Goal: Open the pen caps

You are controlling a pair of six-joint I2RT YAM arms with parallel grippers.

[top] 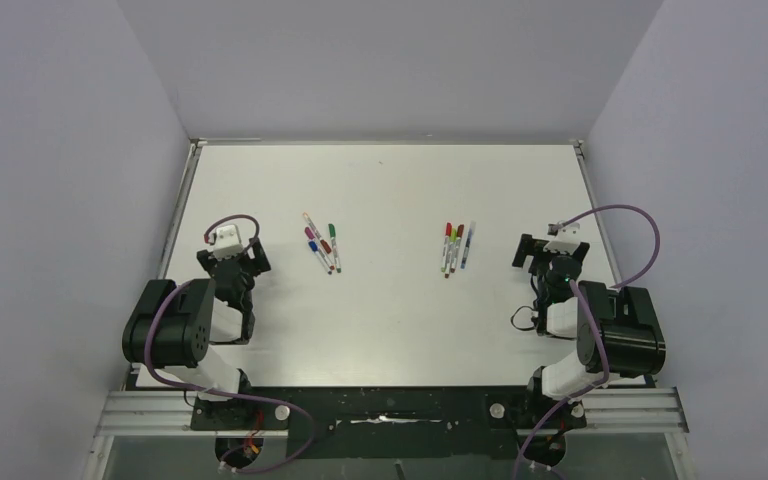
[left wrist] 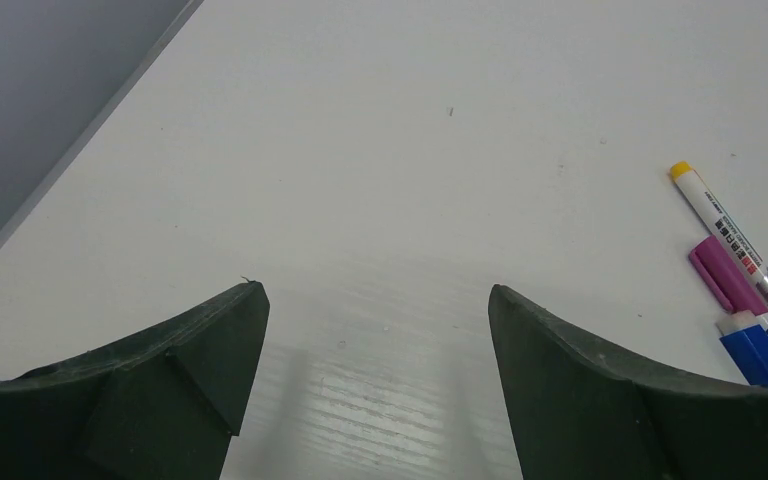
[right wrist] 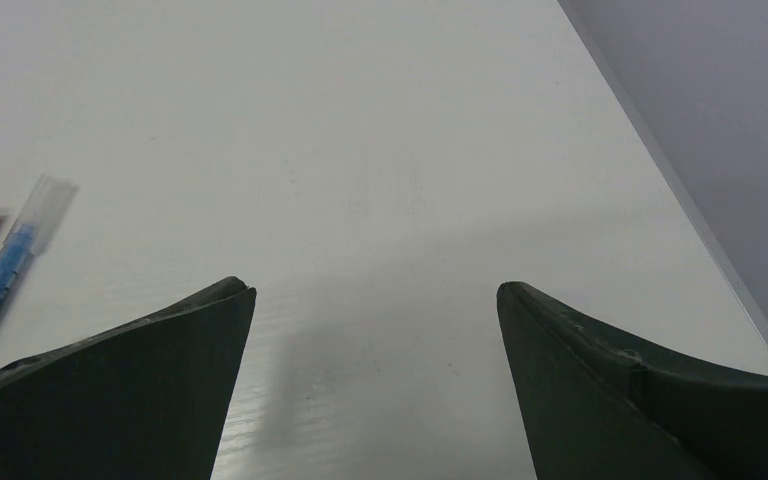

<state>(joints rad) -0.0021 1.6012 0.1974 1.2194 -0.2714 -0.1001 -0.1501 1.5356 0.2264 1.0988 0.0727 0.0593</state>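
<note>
1. The pens (top: 320, 245) lie in two bunches mid-desk (top: 390, 320), and the pen caps (left wrist: 722, 275) look to be on.
2. The left claw (left wrist: 378, 295) hangs released and empty near the desk's left edge. The right claw (right wrist: 375, 290) does likewise near its right edge.
3. I'd guess each waits spread wide, ready for its nearer bunch.

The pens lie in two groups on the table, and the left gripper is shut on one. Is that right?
No: the left gripper is open and holds nothing, as the left wrist view shows. The pens do lie in two groups.
</note>
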